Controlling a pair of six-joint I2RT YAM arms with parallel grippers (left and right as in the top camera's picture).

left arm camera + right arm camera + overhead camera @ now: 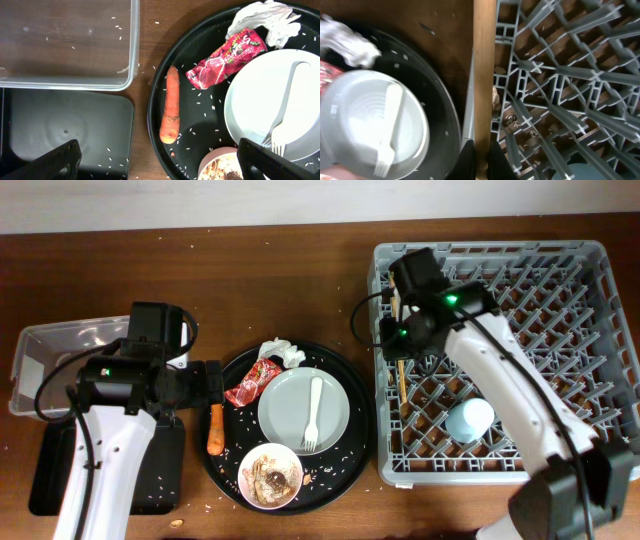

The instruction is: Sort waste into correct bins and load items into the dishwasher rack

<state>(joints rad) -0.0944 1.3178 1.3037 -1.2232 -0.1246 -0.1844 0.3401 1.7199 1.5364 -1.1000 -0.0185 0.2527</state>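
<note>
My left gripper is open and empty, high above the orange carrot on the round black tray. Beside it lie the red wrapper and the crumpled tissue. The white plate carries the white fork. A white bowl holds brown food scraps. My right gripper is shut on wooden chopsticks over the left side of the grey rack. A light blue cup stands in the rack. The cream cup is out of view.
The clear tub sits at the far left, with the shallow black tray in front of it. The large round black tray lies between them and the rack. Rice grains are scattered over the trays and table.
</note>
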